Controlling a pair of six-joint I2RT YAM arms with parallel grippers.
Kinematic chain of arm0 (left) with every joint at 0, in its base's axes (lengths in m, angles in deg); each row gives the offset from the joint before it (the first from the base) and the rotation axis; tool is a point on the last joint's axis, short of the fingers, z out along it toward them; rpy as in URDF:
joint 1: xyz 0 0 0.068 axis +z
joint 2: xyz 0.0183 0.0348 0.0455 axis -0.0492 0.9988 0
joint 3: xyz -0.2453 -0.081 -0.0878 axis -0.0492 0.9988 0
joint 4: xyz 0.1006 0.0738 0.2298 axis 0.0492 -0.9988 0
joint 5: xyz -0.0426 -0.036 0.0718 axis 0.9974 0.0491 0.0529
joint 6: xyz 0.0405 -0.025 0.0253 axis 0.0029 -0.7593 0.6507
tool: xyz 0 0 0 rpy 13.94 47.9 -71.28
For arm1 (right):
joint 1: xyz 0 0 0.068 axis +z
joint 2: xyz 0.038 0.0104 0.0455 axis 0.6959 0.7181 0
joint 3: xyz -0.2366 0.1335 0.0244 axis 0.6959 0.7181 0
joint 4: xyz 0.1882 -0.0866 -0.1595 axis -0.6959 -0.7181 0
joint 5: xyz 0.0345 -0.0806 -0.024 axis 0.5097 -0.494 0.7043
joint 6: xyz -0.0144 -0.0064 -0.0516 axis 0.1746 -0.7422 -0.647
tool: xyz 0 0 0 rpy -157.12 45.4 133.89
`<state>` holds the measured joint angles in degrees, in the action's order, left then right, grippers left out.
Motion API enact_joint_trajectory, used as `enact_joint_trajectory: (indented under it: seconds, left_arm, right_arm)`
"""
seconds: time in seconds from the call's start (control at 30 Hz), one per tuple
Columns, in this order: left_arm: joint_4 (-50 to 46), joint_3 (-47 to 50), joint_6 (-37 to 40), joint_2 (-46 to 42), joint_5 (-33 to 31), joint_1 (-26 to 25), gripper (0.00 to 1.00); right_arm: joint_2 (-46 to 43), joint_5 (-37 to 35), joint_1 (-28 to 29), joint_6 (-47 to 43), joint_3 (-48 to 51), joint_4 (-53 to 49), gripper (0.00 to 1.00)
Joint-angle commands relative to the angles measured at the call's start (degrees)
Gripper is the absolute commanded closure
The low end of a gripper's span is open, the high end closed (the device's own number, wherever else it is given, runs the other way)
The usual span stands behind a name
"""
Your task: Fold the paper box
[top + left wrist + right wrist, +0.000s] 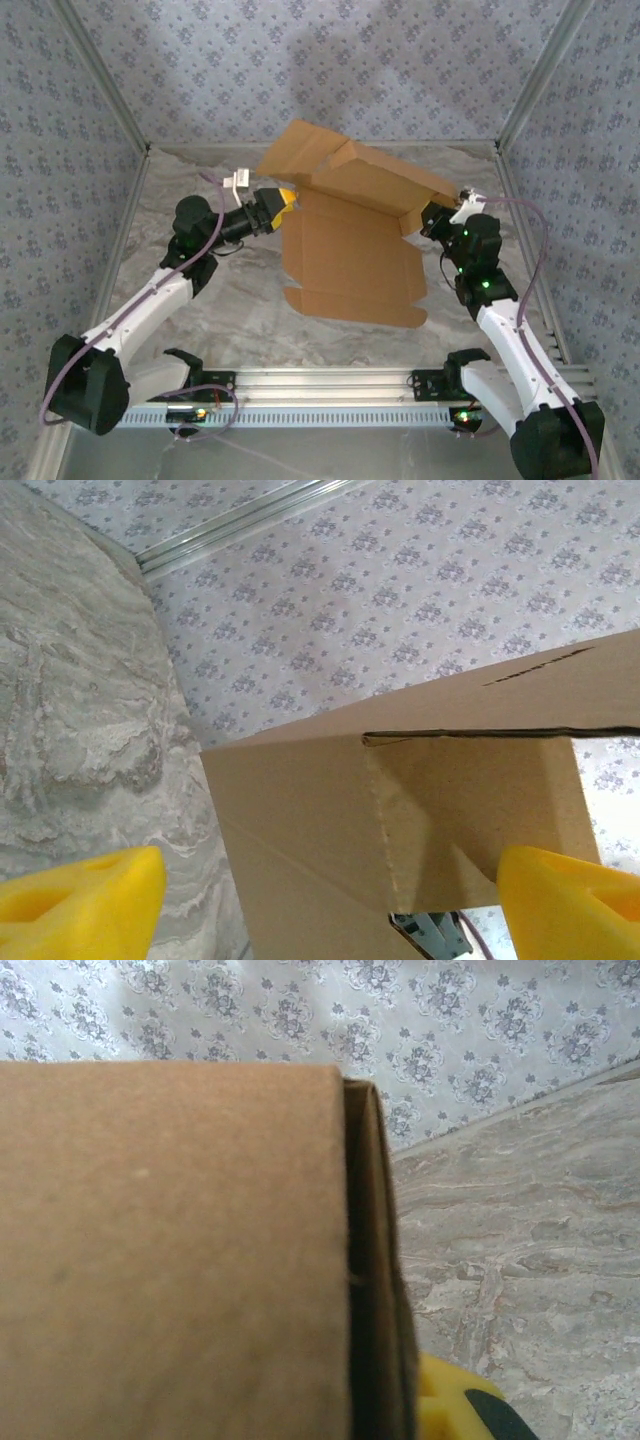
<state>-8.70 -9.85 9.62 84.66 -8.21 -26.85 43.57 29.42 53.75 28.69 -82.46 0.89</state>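
The paper box (350, 262) lies in the middle of the table, tan and unprinted, its wide panel flat. Its far side is folded up into a raised wall with flaps (375, 180). My left gripper (283, 206) is at the box's left end, open. In the left wrist view its yellow fingers (85, 900) stand wide apart with a box corner (300, 820) between them. My right gripper (428, 222) is shut on the right end of the raised wall. In the right wrist view one yellow finger (445, 1405) presses against the doubled cardboard (170, 1250).
The table top (220, 300) is marbled grey. Patterned walls (330, 60) enclose it, with metal frame posts (530, 90) at the back corners. A metal rail (330, 385) runs along the near edge between the arm bases.
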Motion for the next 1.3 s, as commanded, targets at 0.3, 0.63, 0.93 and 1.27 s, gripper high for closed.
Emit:
enact_joint_trajectory:
  seconds: [0.3, 0.63, 0.93, 1.27]
  left_arm:
    - [-1.9, -5.5, 4.6, 8.6, -0.4, -0.2, 0.47]
    - [-11.6, -14.5, 12.1, 16.0, 0.8, 2.6, 0.72]
    - [-14.4, -19.7, 14.9, 22.7, 1.8, 4.8, 0.82]
    - [-1.5, -22.2, 6.2, 28.9, 5.1, 6.4, 0.5]
  right_arm:
    - [6.1, -4.1, 1.5, -0.2, -1.4, 7.1, 1.0]
    - [16.3, -5.5, 1.9, -4.8, -6.5, 13.1, 1.0]
    - [27.1, -5.1, 1.8, -6.4, -11.8, 20.4, 1.0]
    - [41.5, -1.2, -0.5, 2.8, -19.2, 32.7, 1.0]
